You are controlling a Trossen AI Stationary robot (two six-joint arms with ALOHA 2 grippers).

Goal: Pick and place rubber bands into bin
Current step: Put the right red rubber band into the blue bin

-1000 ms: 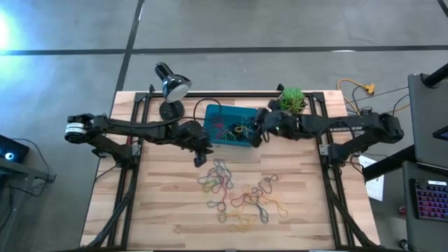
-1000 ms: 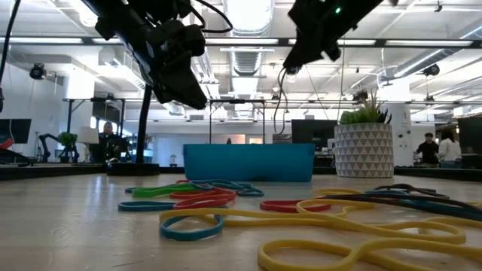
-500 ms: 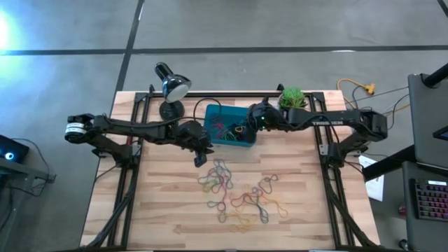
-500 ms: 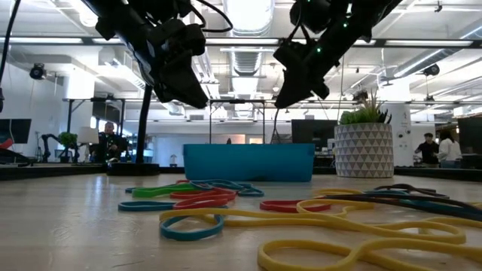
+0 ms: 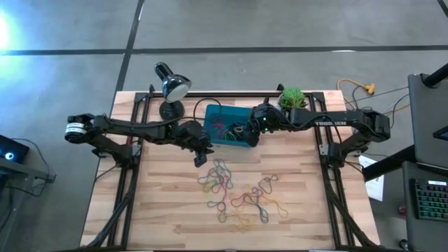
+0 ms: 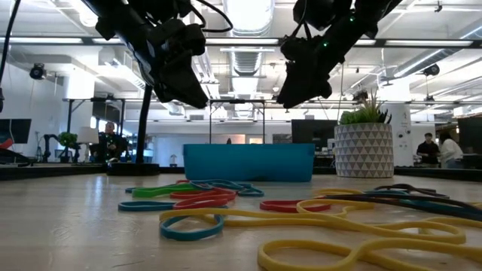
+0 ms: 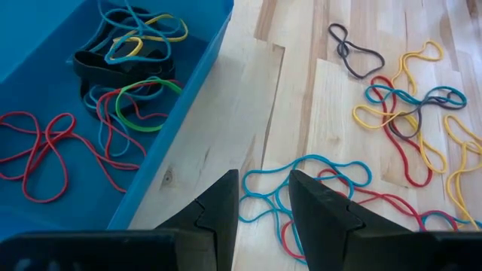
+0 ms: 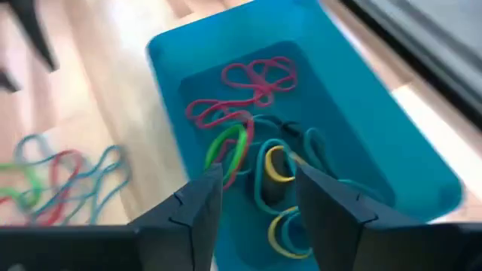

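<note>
The teal bin (image 5: pixel 225 126) stands at the table's far middle with several coloured rubber bands (image 8: pixel 252 143) lying in it. Many more rubber bands (image 5: pixel 234 192) are strewn on the wood nearer the front. My right gripper (image 8: pixel 256 214) hangs open above the bin's right part, slanting down, with nothing between its fingers. My left gripper (image 7: pixel 263 203) hangs open just off the bin's near left corner, above a blue band (image 7: pixel 301 177) on the table. It touches nothing. In the low view both grippers (image 6: pixel 301 86) are well above the bin (image 6: pixel 248 162).
A desk lamp (image 5: pixel 171 87) stands left of the bin at the far edge. A white plant pot (image 6: pixel 364 147) stands right of the bin. Black frame rails (image 5: pixel 133 182) run down both table sides. People (image 6: pixel 109 139) show in the room behind.
My right gripper has sunk over the bin's right part, turning as it went. In the low view its fingers stand wider apart than half a second ago. My left gripper has kept still.
</note>
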